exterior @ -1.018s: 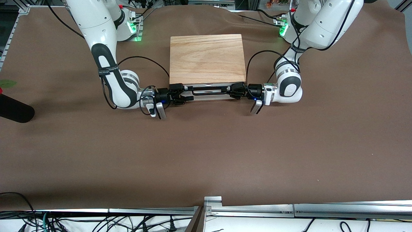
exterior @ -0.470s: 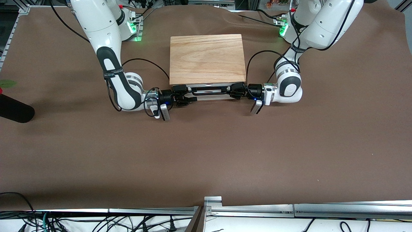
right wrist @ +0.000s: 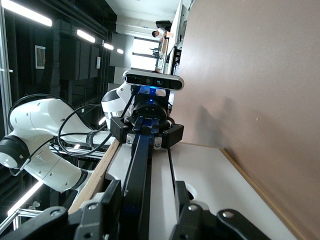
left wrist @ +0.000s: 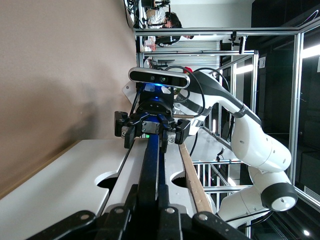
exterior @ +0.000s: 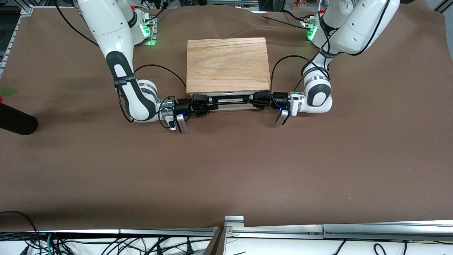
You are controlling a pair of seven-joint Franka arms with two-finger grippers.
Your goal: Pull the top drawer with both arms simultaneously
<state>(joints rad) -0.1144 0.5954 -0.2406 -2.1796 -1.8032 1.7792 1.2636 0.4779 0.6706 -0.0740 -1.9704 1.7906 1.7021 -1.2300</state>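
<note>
The top drawer (exterior: 230,100) sits in the box under the wood-grain top slab (exterior: 227,63), its white front facing the front camera. Its black wire handle (exterior: 231,101) runs across that front. My left gripper (exterior: 259,100) is shut on the handle's end toward the left arm; in the left wrist view both fingers (left wrist: 134,192) press the bar (left wrist: 152,160). My right gripper (exterior: 203,105) straddles the handle's other end. In the right wrist view one finger (right wrist: 111,192) lies against the bar (right wrist: 140,160), and white panel (right wrist: 159,175) shows between the bar and the other finger.
The box's lower drawer front with a rounded cutout sits under the top drawer. A black cylinder (exterior: 16,122) and a green leaf (exterior: 7,92) lie at the right arm's end of the table. Metal rails (exterior: 233,223) edge the table nearest the front camera.
My right gripper slid along the drawer front onto the handle's end and its fingers drew closer together around the bar. The left arm and the drawer have not moved.
</note>
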